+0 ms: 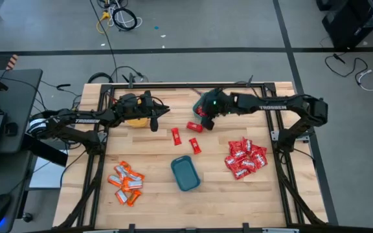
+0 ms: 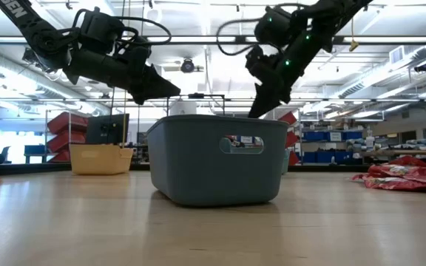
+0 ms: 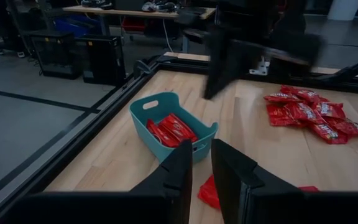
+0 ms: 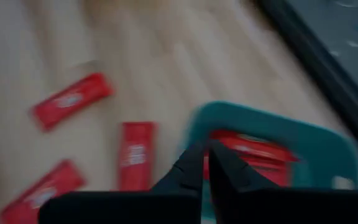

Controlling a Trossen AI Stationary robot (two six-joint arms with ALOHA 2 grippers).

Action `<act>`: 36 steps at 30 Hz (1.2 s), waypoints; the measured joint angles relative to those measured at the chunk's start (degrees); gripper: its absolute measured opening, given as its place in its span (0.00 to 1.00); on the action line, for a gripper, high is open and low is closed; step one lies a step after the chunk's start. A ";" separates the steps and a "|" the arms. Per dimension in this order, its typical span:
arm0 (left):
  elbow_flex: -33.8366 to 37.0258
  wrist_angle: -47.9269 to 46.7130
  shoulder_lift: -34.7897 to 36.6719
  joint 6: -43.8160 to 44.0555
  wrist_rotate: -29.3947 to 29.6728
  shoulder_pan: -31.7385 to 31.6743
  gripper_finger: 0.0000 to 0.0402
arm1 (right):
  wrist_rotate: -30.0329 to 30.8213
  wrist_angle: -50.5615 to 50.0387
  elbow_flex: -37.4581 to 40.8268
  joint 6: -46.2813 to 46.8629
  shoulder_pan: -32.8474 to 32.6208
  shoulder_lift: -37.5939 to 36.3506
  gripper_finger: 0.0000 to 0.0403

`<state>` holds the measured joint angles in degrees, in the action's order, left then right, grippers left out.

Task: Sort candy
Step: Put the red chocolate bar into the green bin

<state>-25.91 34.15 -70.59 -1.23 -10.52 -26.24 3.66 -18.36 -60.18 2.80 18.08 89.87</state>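
Candy: we see loose narrow red bars (image 1: 194,127) on desk just beside teal bin (image 3: 143,109), right tool (image 1: 207,120), fingers almost together w/ nothing between, over bin, nearer than left tool (image 1: 153,123), narrow.

Wooden table (image 1: 160,200) — candy (image 1: 245,158) heaps, loose red bars (image 1: 176,136), teal bin (image 1: 185,173), perhaps a yellow one (image 1: 136,120).

Narrow red bars (image 1: 185,134) mid-table; red packets (image 1: 245,157) right; orange-white packets (image 1: 126,182) left.
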 joint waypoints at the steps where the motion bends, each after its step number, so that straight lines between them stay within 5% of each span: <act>1: 0.00 -0.01 0.00 0.00 -0.07 0.02 0.15 | -0.35 -0.05 0.00 -0.02 -1.00 -0.01 0.07; 10: 0.00 -1.46 0.00 -0.23 -0.10 0.02 0.15 | -0.21 0.80 0.00 3.32 -10.44 3.56 0.37; 17: 0.00 -1.70 0.00 -0.23 -0.07 0.04 0.15 | 4.57 4.98 0.00 4.55 -11.76 11.18 0.55; 30: 0.00 -2.54 0.00 -0.33 -0.05 0.04 0.15 | 6.65 7.58 -0.02 5.04 -8.53 18.00 0.49; 36: 0.00 -2.68 0.00 -0.37 0.01 0.04 0.15 | 6.10 8.05 -0.02 5.14 -8.88 16.82 0.34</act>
<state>-25.91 31.47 -70.59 -1.61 -10.50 -26.20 9.76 -10.31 -60.20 7.94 9.21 106.69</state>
